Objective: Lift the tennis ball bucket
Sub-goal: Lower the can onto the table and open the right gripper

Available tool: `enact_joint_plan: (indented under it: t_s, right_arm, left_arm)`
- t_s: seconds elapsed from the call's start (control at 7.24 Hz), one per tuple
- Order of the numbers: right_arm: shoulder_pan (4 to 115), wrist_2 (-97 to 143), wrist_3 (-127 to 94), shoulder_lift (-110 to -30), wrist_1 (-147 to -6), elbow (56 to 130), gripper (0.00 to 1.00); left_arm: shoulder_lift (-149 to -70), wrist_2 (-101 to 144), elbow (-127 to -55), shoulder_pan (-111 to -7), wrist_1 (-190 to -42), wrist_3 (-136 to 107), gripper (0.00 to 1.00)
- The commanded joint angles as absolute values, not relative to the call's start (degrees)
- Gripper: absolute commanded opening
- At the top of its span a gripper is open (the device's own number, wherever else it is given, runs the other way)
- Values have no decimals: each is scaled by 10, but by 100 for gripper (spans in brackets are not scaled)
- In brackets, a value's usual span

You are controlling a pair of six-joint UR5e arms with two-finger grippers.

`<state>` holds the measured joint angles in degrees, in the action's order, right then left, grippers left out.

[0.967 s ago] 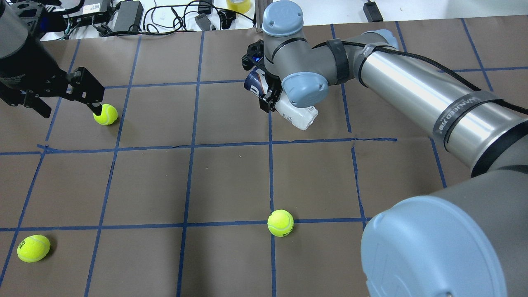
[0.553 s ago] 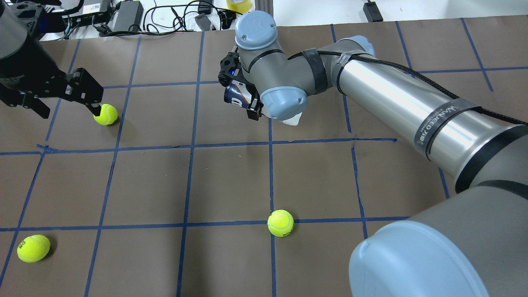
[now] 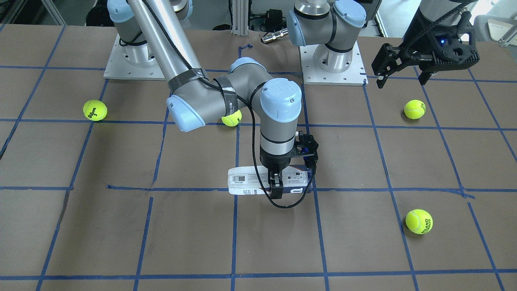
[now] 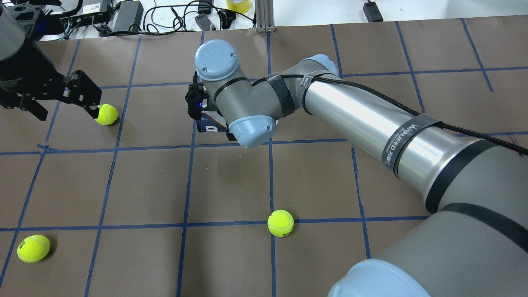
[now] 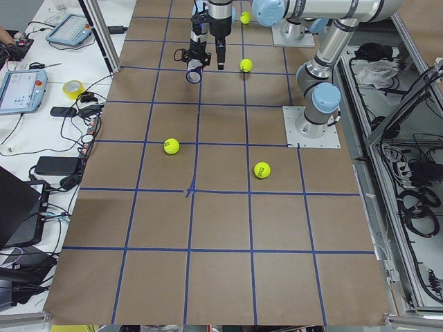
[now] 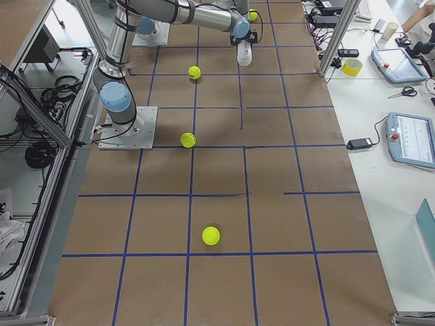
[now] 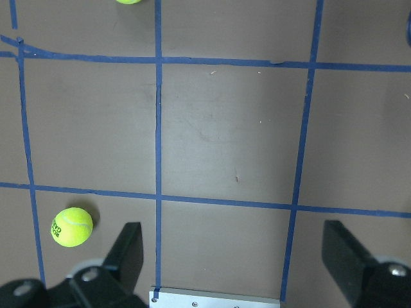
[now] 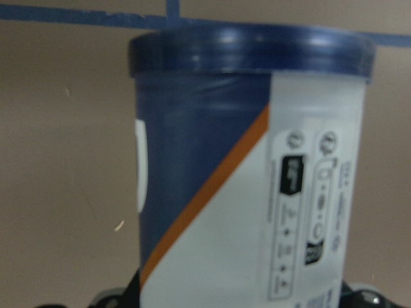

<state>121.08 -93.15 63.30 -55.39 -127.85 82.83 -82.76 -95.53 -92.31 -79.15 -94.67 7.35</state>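
The tennis ball bucket (image 3: 246, 180) is a clear tube with a white label, a barcode and a navy end. It lies level in my right gripper (image 3: 278, 182), which is shut on its middle and seems to hold it well above the table. In the overhead view only its navy end (image 4: 206, 126) shows under the right wrist. It fills the right wrist view (image 8: 257, 192). My left gripper (image 4: 66, 110) is open and empty, high above the table. It also shows in the left wrist view (image 7: 237, 256).
Loose tennis balls lie on the brown paper: one (image 4: 280, 222) near the middle front, one (image 4: 33, 248) at the front left, and one (image 3: 95, 110) near the right arm's base. Cables and boxes (image 4: 123, 12) lie along the far edge.
My right arm has swung left and toward the robot with the bucket in its grip, and the bucket has turned level. The left gripper has barely moved.
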Motion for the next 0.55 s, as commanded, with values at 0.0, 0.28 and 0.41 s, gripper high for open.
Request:
enact_joint_plan:
  t_s: [0.0,0.28,0.41]
  right_arm:
    - [1239,-933,702,-523,-1329,829,78]
    - [1239,-930,700,-512,-1333,830,78]
    - [1239,-933,694,-512,-1351,831,78]
  left_arm:
    - [-827,-955,-924,-791,-947,74,100]
    - [-827,-955,-925,-791,-947,74,100]
    - [-827,-955,-925,-791,-948,74,100]
